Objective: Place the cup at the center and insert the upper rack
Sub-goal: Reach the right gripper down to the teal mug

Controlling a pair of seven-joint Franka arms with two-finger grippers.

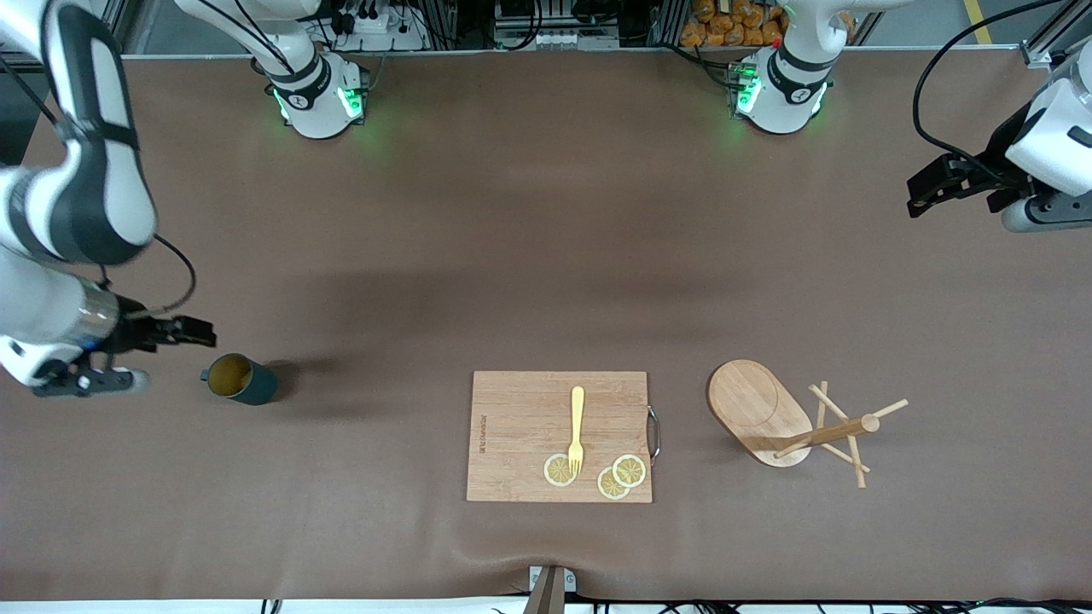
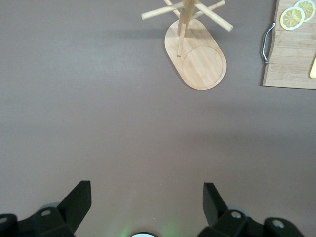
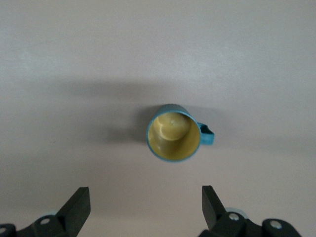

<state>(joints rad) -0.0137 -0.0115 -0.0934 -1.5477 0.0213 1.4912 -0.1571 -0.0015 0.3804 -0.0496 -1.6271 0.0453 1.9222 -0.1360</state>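
- A brown mat covers the table, smooth apart from a slight ripple at the edge nearest the front camera.
- Along the table's top edge in the front view stand both arm bases, lit green, with cables and metal framing past them.
- The cup stands upright toward the right arm's end, its tan inside showing, handle to one side.
- The right gripper hangs well above the cup and off to one side, fingers spread apart, holding nothing.
- The upper rack stands toward the left arm's end on its oval base, pegs fanning out.
- Between cup and rack lies a wooden cutting board with a metal handle, carrying a yellow fork and three lemon slices.
- The left gripper waits over bare mat at the left arm's end, fingers apart and empty.
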